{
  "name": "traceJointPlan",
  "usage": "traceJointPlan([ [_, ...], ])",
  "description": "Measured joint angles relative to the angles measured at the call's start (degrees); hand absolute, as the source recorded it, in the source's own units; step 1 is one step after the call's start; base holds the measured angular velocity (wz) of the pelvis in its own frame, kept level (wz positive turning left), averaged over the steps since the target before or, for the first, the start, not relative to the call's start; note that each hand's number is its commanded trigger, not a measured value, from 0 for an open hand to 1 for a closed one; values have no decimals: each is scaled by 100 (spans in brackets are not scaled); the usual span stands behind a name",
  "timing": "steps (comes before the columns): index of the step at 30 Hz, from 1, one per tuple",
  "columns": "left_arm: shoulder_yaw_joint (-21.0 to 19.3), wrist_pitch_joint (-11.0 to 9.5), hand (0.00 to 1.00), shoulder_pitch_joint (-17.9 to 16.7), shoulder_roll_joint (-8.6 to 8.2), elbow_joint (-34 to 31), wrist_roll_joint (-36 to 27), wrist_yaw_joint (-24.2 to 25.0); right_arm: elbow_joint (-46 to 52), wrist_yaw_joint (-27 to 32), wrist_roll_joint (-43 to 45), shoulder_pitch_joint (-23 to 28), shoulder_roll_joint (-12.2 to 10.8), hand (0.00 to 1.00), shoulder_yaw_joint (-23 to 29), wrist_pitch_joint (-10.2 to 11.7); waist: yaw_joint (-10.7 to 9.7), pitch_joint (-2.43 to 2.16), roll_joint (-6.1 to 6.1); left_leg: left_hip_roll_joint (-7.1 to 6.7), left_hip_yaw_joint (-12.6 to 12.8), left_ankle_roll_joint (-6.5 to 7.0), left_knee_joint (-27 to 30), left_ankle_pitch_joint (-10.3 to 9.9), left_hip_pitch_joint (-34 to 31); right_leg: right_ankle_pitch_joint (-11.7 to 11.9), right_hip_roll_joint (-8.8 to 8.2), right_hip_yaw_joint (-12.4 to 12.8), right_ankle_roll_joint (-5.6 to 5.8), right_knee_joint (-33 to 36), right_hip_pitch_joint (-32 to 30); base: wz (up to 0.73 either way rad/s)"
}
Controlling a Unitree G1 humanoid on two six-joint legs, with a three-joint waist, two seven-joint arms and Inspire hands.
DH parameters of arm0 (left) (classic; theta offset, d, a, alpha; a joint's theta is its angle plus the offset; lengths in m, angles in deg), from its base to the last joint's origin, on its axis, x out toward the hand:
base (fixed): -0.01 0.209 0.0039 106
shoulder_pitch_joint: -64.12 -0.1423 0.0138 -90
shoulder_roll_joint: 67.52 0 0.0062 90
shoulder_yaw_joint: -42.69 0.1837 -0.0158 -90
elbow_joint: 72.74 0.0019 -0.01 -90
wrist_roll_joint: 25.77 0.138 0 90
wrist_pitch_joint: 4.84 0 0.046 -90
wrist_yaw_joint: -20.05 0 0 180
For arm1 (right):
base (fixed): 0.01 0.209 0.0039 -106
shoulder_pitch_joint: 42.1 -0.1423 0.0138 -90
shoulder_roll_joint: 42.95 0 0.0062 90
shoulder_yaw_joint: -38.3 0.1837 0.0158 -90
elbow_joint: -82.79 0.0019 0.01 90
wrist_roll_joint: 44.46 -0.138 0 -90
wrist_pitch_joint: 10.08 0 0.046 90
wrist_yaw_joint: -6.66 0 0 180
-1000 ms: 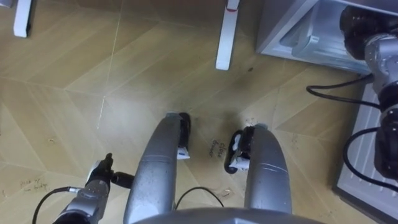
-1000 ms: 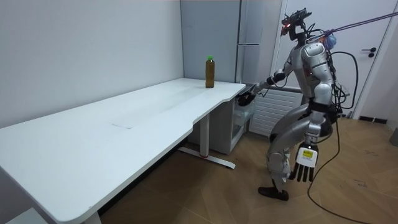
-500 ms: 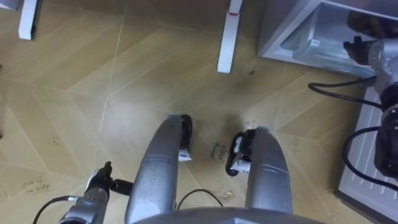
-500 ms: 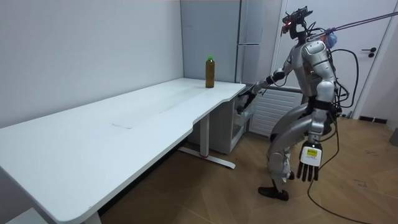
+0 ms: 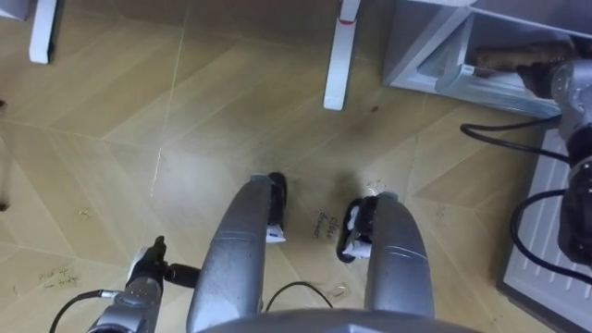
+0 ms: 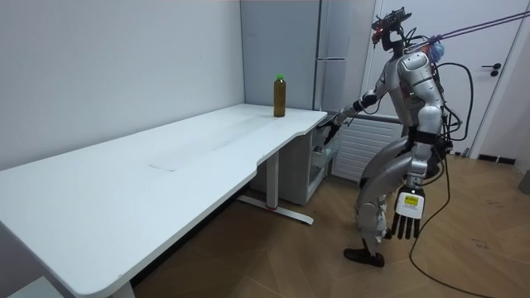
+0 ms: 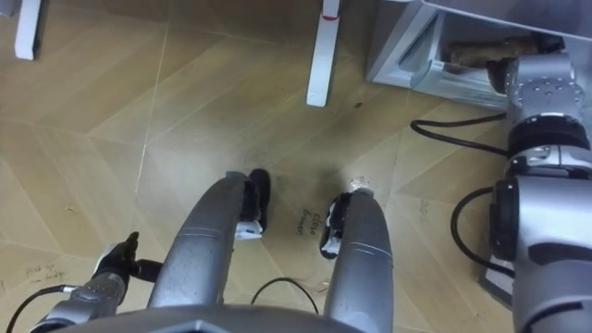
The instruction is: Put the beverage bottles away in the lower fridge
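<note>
A brown drink bottle [image 5: 507, 57] lies in the open lower fridge [image 5: 427, 57] at the upper right. My right arm reaches in beside it, and the right hand [image 5: 548, 70] is at the bottle's end, its fingers hidden in the compartment. In the room view the right hand [image 6: 330, 132] is stretched toward the fridge, just past the table's corner. A second brown bottle with a green cap [image 6: 280, 95] stands upright on the far end of the white table [image 6: 166, 165]. My left hand [image 6: 407, 217] hangs by my side with straight fingers, holding nothing, and also appears low in the left eye view [image 5: 141, 282].
I stand on wood floor facing the tall grey fridge [image 6: 331, 50]. Its open lower door [image 5: 541, 268] is on my right. White table legs [image 5: 340, 55] [image 5: 42, 32] stand ahead of my feet. Dark cables [image 5: 499, 139] run by the door.
My right hand has opened in the lower fridge, and the brown bottle now shows there. The left hand swung slightly at my side.
</note>
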Motion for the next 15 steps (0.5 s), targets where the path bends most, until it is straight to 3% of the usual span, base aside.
traceJointPlan([
  [8,-1,-35,0,1,-13,53,-5,1,-17,30,-28,5,0,0,-1,19,0,4,-5,3,-1,0,-20,0,42,-1,13,-1,1,-25,48,0],
  [15,1,-128,0,21,-69,220,7,10,-89,-127,-74,370,-5,0,-2,23,63,29,82,11,-54,4,-442,27,565,100,71,-95,49,-558,635,0],
])
